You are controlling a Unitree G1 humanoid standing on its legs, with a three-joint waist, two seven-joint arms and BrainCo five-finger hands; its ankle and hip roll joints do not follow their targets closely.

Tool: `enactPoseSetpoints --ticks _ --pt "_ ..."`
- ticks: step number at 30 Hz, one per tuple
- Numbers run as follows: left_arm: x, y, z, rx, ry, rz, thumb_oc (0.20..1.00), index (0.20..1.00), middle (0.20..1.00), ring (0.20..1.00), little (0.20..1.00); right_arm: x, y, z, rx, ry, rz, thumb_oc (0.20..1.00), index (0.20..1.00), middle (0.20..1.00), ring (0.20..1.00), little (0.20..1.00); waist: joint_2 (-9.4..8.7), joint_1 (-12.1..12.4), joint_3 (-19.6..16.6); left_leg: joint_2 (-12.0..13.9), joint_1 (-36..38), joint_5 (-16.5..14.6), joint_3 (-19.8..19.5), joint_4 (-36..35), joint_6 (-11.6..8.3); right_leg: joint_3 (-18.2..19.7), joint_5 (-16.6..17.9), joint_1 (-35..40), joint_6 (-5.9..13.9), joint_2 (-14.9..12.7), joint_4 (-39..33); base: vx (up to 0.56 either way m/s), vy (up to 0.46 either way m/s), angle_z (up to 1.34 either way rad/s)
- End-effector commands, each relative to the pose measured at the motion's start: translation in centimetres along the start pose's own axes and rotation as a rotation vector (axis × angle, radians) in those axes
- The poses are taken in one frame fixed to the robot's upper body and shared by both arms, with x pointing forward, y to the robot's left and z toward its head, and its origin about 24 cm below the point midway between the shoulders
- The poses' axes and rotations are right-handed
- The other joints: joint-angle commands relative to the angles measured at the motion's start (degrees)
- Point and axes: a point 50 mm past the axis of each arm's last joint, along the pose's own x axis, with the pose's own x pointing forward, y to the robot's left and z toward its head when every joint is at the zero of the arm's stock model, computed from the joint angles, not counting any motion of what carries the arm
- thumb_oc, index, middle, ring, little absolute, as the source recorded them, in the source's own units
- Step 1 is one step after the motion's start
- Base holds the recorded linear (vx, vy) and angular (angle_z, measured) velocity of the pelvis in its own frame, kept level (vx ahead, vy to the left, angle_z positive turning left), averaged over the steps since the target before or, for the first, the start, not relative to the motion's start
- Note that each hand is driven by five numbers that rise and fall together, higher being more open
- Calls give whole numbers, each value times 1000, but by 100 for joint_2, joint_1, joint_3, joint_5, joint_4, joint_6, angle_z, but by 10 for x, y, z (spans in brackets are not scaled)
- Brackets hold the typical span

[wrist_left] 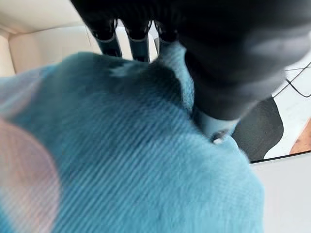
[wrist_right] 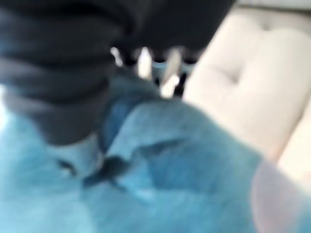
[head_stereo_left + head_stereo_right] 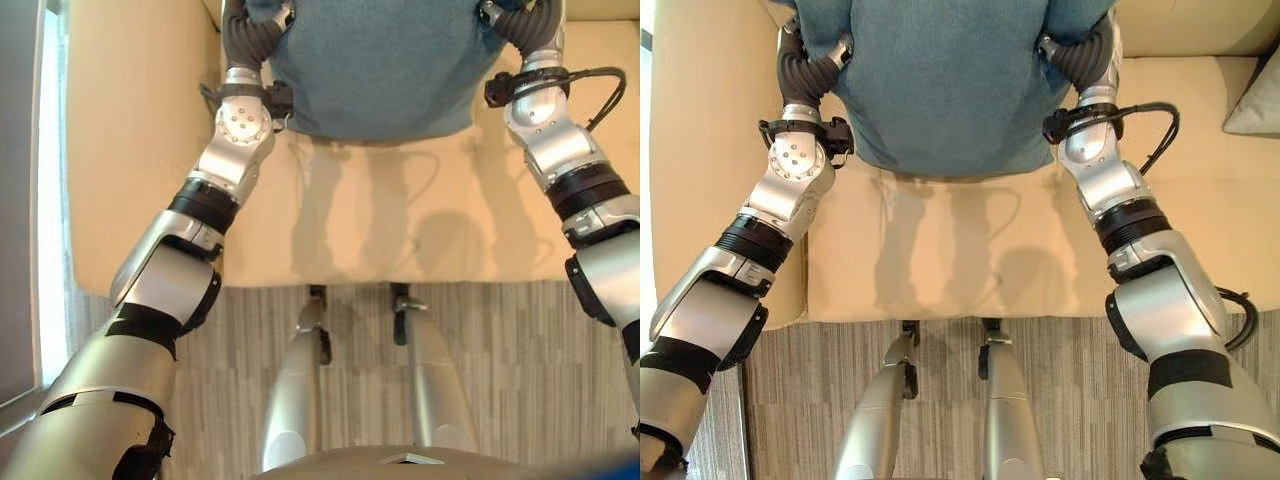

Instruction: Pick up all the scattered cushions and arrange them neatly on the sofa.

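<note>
Fingers (image 1: 138,41) of the left hand (image 1: 228,63) reach over one edge of the teal cushion (image 3: 945,85), and its thumb presses into the cloth on the near face, so the hand pinches that edge. Fingers (image 2: 170,73) of the right hand (image 2: 58,73) lie over the opposite edge with the thumb dug into a fold of the fabric; this hand also grips the cushion. Seen from the head, both arms stretch forward and the cushion is held between the two hands, with its lower edge resting on the seat of the sofa (image 3: 940,270). Dents in the teal cloth show where each thumb bears on it. The cream sofa spans the width of the scene, its armrest (image 3: 130,150) to the robot's left. A corner of a grey cushion (image 3: 1255,100) rests on the seat at the far right, well apart from the teal one. Striped grey carpet (image 3: 1060,400) lies in front of the sofa.
</note>
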Motion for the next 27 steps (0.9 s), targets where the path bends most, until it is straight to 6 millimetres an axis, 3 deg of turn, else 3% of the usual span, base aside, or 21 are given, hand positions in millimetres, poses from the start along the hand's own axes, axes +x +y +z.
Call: enactPoseSetpoints --ticks 1,6,12,15,19,21,27 --pt "20 -22 38 139 -148 8 1000 1000 1000 1000 1000 24 -19 35 -174 -142 -140 1000 1000 1000 1000 1000 91 -29 57 134 176 -959 -63 692 -217 -165 598 478 307 121 -1298 0 0 0" --pt "29 -16 35 334 -126 123 1000 1000 1000 1000 1000 29 -22 27 -274 -59 -214 1000 1000 1000 1000 1000 98 -31 92 129 182 -951 -98 638 -190 -155 617 449 304 137 -1309 0 0 0" --pt "42 0 45 399 -124 170 1000 1000 1000 1000 1000 37 -28 29 -372 -42 -228 1000 1000 1000 1000 1000 112 -21 71 112 251 -919 -116 571 -184 -144 646 483 309 161 -1347 0 0 0" --pt "51 24 56 391 -116 229 1000 1000 1000 1000 1000 44 -39 33 -425 -53 -235 1000 1000 1000 1000 1000 125 -4 22 103 320 -884 -123 498 -194 -132 648 549 307 172 -1413 11 -6 0" --pt "58 41 63 408 -109 265 1000 1000 1000 1000 1000 48 -50 34 -458 -57 -250 1000 1000 1000 1000 1000 136 -13 0 99 387 -848 -148 418 -204 -137 650 620 309 181 -1465 10 -3 0" --pt "62 60 68 469 -99 332 1000 1000 1000 1000 1000 52 -63 33 -492 -52 -297 1000 1000 1000 1000 1000 146 -30 -23 87 400 -782 -161 357 -221 -152 679 637 316 184 -1512 36 -9 -1" --pt "65 89 81 534 -107 509 1000 1000 1000 1000 1000 55 -89 33 -564 -41 -439 1000 1000 1000 1000 1000 175 -34 -106 89 416 -679 -154 137 -234 -182 713 610 330 218 -1605 0 0 0"
